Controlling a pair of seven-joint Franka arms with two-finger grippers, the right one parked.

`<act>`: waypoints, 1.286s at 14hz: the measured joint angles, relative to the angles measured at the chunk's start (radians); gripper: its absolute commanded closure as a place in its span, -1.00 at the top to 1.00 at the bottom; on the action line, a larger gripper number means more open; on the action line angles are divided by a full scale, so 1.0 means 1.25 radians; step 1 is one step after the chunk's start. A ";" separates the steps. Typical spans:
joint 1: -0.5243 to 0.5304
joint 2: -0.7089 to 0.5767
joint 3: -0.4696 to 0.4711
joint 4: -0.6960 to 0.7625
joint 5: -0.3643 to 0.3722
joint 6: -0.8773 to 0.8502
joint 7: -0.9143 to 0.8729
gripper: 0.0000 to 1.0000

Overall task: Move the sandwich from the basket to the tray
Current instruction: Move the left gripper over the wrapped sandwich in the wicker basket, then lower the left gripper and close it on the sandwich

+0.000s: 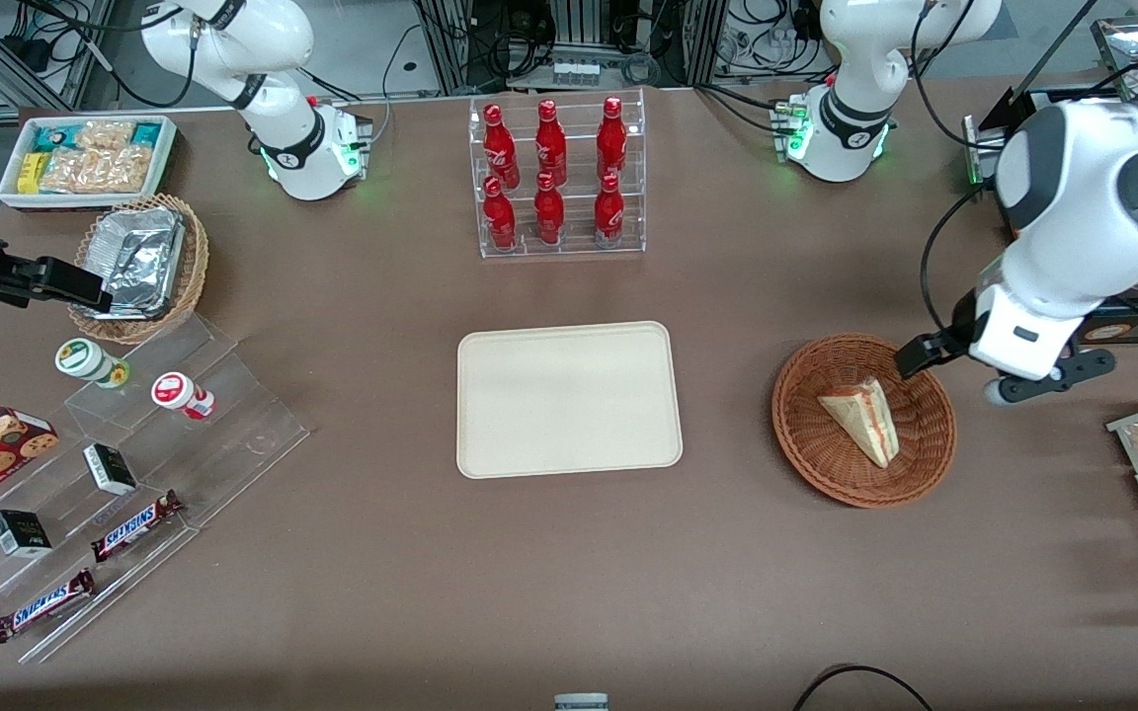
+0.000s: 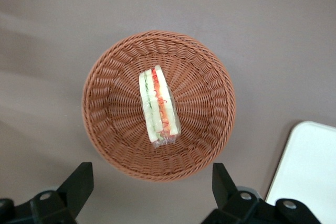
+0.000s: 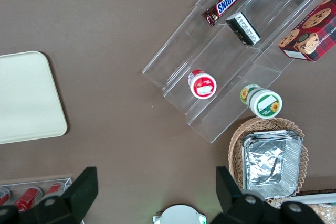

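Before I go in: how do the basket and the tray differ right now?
The basket is round, reddish-brown woven wicker with raised sides; the tray is rectangular, smooth cream-beige with a low rim. The basket holds the sandwich; the tray holds nothing. The gripper, jaws open, hangs above the basket, not above the tray. Both rest flat on the brown table.

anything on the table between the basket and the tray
Nothing: the front view shows only bare brown table between the basket holding the sandwich and the tray. The open hand hovers above the basket.
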 measured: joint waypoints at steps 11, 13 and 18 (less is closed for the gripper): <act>0.000 0.049 0.000 -0.223 0.001 0.332 -0.126 1.00; 0.000 0.072 0.000 -0.239 0.001 0.374 -0.133 1.00; 0.000 0.109 0.000 -0.243 0.001 0.406 -0.137 1.00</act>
